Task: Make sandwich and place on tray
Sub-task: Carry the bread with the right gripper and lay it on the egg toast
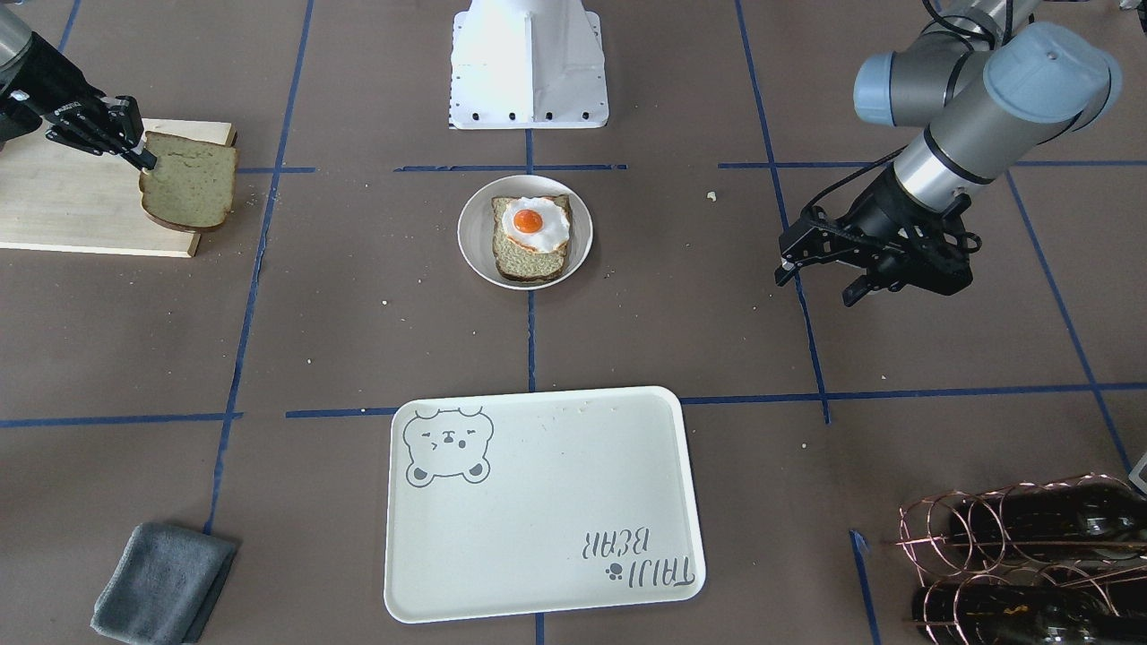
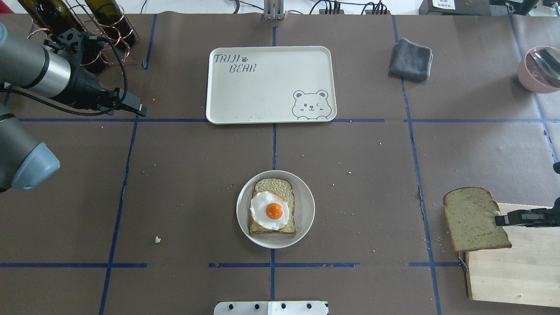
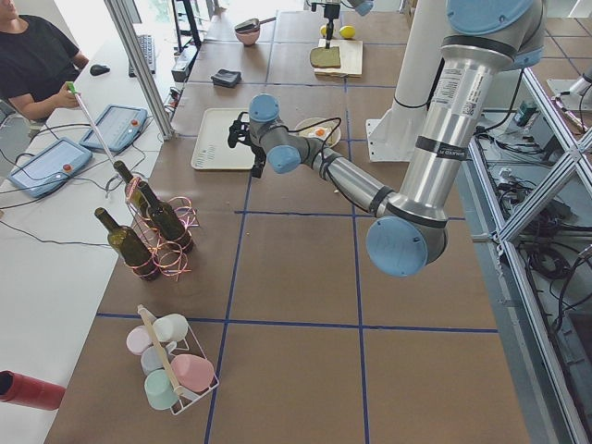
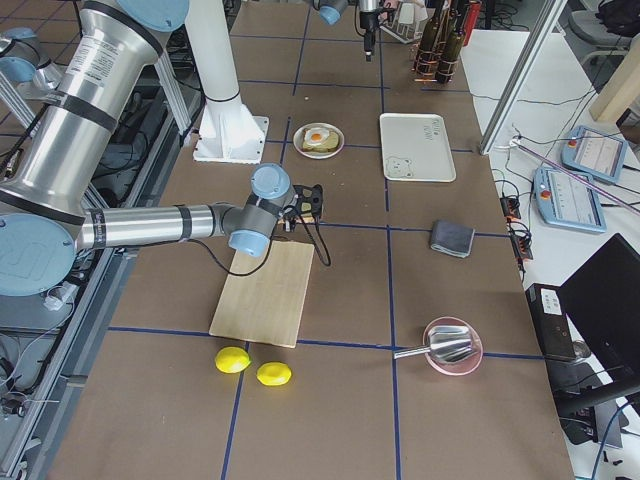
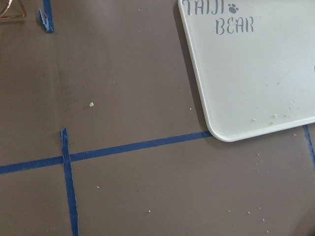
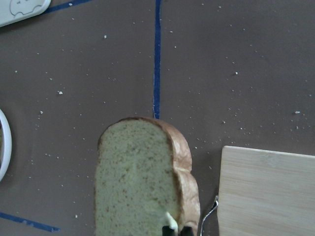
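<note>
One bread slice (image 1: pixel 529 258) lies on a round white plate (image 1: pixel 475 242) at the table's middle, with a fried egg (image 1: pixel 535 222) on top. My right gripper (image 1: pixel 143 161) is shut on the edge of a second bread slice (image 1: pixel 193 184) and holds it lifted over the wooden board's corner. That slice also shows in the overhead view (image 2: pixel 474 218) and the right wrist view (image 6: pixel 135 177). The cream bear tray (image 1: pixel 538 511) lies bare at the table's far side from me. My left gripper (image 1: pixel 814 287) is open and empty, hovering left of the tray (image 2: pixel 262 87).
A pale wooden board (image 2: pixel 507 271) lies under the right arm. A grey cloth (image 2: pixel 410 59) sits right of the tray. A copper rack with wine bottles (image 2: pixel 87 22) stands behind the left gripper. A pink bowl (image 2: pixel 538 68) is at the far right. Crumbs dot the table.
</note>
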Tool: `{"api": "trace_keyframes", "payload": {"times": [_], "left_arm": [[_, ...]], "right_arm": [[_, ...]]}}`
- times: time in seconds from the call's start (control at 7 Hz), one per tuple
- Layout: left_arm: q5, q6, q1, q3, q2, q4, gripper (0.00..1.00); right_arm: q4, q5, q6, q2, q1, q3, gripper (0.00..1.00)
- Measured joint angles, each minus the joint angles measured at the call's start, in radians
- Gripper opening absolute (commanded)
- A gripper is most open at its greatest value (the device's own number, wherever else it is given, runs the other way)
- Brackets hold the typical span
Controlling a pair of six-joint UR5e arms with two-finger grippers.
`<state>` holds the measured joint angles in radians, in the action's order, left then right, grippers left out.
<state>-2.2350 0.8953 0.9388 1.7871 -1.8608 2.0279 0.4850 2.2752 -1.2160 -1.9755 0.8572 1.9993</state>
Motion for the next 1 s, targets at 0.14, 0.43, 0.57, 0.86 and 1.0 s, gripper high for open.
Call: {"api": "trace_keyframes", "payload": {"times": [0.14,0.43,0.57,0.86,1.0], "left_arm": [[0.0,0.001,0.0,0.0,0.0,0.0,1.0],[-0.001,0.002,0.0,-0.002,-0.001,0.0,1.0],[-0.001,0.002,0.0,-0.006,-0.001,0.0,1.0],[-0.002,0.002,0.0,-0.009,0.0,0.0,1.0],[-0.002,0.002,0.0,-0.011,0.0,0.0,1.0]], "right_arm": [[0.023,0.034,-0.038,0.077,0.023,-0.002,0.0],[0.239,0.049,-0.119,0.351,0.021,-0.015,0.0],[0.378,0.037,-0.134,0.504,-0.007,-0.035,0.0],[0.513,-0.089,-0.182,0.72,-0.147,-0.098,0.0],[0.529,-0.174,-0.207,0.775,-0.233,-0.122,0.0]]}}
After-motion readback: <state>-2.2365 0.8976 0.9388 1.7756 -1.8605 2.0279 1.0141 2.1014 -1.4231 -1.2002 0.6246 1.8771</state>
